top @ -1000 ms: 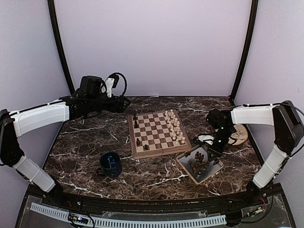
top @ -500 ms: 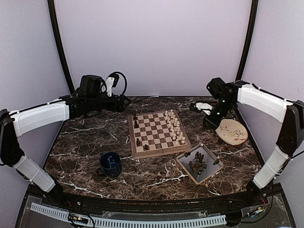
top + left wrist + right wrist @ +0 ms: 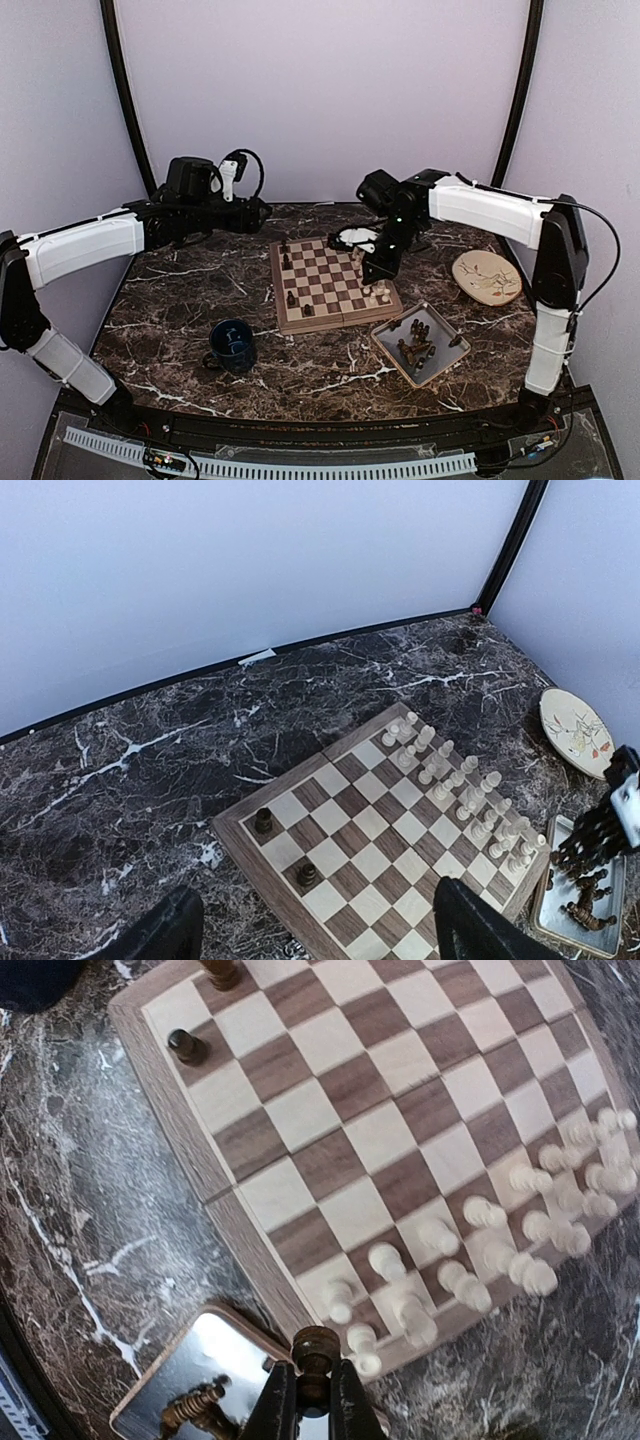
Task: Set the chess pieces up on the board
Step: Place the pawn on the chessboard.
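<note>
Pinches a dark brown chess piece under its head in the right gripper, left gripper splayed empty; likely light, rigid, slick; best held there.

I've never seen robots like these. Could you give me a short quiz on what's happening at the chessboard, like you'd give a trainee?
1. True or false: the right claw is empty.
2. Seen from the top camera, along which side of the checkered wooden chessboard do the cream-white wooden chess pieces stand? A left, B right, C middle.
3. Fill in: the spare dark brown pieces wait in the grey rectangular ___.

Key
1. False: it is shut on a dark brown wooden chess piece.
2. B.
3. The grey rectangular tray.
</note>
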You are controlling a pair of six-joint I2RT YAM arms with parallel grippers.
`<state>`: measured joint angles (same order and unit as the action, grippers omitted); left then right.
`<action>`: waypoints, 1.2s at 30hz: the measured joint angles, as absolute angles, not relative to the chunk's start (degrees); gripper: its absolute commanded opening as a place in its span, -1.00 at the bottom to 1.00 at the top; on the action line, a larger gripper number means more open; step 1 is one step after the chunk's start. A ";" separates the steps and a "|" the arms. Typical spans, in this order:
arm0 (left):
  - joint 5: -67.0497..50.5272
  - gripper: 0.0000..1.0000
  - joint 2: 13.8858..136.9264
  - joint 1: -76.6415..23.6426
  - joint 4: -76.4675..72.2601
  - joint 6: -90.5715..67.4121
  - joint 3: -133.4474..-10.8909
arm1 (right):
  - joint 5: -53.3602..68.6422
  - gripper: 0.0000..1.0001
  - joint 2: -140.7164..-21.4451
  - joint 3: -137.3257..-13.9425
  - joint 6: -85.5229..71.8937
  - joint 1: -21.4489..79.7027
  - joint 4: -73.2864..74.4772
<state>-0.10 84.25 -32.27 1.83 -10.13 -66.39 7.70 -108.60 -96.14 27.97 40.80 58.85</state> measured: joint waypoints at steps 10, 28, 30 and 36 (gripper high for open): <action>1.91 0.64 82.91 -31.97 1.78 -10.17 -66.39 | 7.68 -0.96 -123.33 -108.90 28.16 47.81 59.46; 0.45 0.63 81.73 -29.15 1.80 -11.84 -66.39 | 7.64 -0.47 -131.24 -114.69 28.77 48.64 59.02; 0.10 0.63 81.73 -29.12 1.80 -11.84 -66.39 | 7.64 -0.39 -131.13 -114.45 28.56 48.64 58.89; -1.58 0.47 83.02 -29.15 2.28 -11.53 -67.09 | 7.90 -0.36 -126.17 -108.05 28.60 48.10 56.69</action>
